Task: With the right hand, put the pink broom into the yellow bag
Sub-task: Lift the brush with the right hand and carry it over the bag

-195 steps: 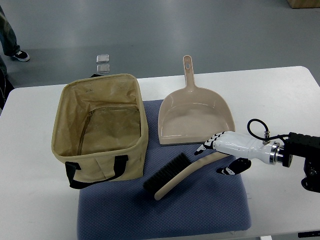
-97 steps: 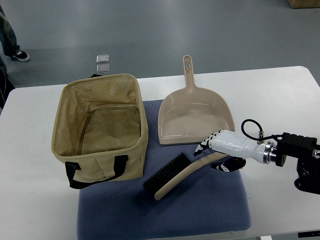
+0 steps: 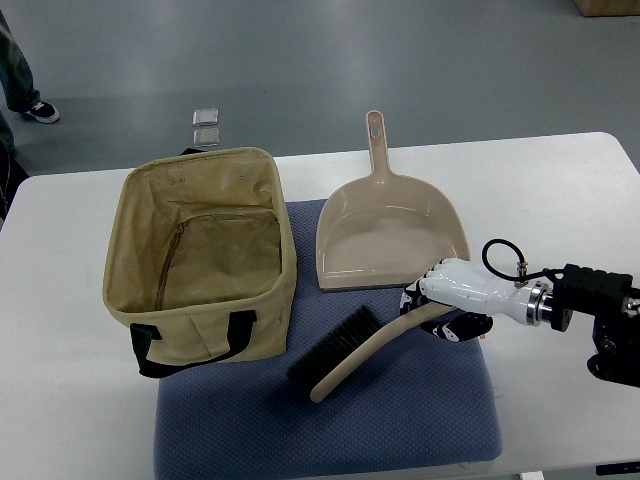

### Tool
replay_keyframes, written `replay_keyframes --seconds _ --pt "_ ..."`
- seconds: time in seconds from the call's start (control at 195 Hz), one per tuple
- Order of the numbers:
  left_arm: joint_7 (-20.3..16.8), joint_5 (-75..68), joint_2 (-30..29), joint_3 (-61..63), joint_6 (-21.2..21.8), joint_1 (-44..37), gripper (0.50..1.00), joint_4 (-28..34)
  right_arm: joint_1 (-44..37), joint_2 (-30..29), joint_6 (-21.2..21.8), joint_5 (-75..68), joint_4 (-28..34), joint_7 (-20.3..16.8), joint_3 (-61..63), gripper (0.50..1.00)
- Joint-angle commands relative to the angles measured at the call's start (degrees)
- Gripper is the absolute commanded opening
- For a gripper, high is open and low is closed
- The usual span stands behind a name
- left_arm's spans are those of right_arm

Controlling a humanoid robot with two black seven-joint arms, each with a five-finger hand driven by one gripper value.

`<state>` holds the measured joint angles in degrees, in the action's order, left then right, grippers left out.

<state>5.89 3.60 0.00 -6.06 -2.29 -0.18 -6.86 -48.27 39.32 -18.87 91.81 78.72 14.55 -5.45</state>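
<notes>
- Grey floor lies beyond a white counter (image 3: 560, 190), seen steeply from above; a blue mat (image 3: 400, 420) covers the counter's near middle.
- My right hand (image 3: 450, 292) comes in from the picture's right edge, its white fingers (image 3: 418, 294) curled over the handle end of the pink broom (image 3: 365, 348) with the thumb below it. I judge this a closing grasp, though I cannot tell how firmly it holds.
- From my fingers the broom runs away to my left and toward me, flat on the mat, its dark bristle head at the far end from my grip.
- Just beyond my fingers, almost touching them, sits a matching pink dustpan (image 3: 390, 240), its open lip facing me and its handle pointing away.
- Well off to my left stands the yellow bag (image 3: 200, 262), upright and open-mouthed, black straps at its near side. Its corner is close to the bristles.
- Past the bag, on the floor, lie two small clear squares (image 3: 206, 126). A person's shoe (image 3: 40, 110) shows at the top left corner.
- My left hand is out of view.
- The broom looks light and stiff, a curved plastic handle that may be slick. Held at the very end, the bristle head will likely droop and swing.
- A firmer hold would be further along the handle toward the head; the bag's soft walls may give if the bristles catch its rim.
</notes>
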Motion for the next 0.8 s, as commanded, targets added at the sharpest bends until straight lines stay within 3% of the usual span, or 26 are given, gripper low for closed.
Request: replay_keyframes --seconds 0.0,0.468,0.796 --pt "0.0 0.0 0.0 0.0 0.0 0.0 1.0 0.0 0.0 0.0 -0.9 0.2 -0.2 0.0 0.0 0.5" --pt "0.0 0.0 0.0 0.0 0.0 0.0 1.0 0.0 -3.9 4.2 -8.5 -2.0 -1.1 2.1 1.1 0.5" --pt "0.0 0.0 0.0 0.0 0.0 0.0 1.0 0.0 -12.7 10.2 -7.7 -10.3 -1.1 5.4 2.3 0.5"
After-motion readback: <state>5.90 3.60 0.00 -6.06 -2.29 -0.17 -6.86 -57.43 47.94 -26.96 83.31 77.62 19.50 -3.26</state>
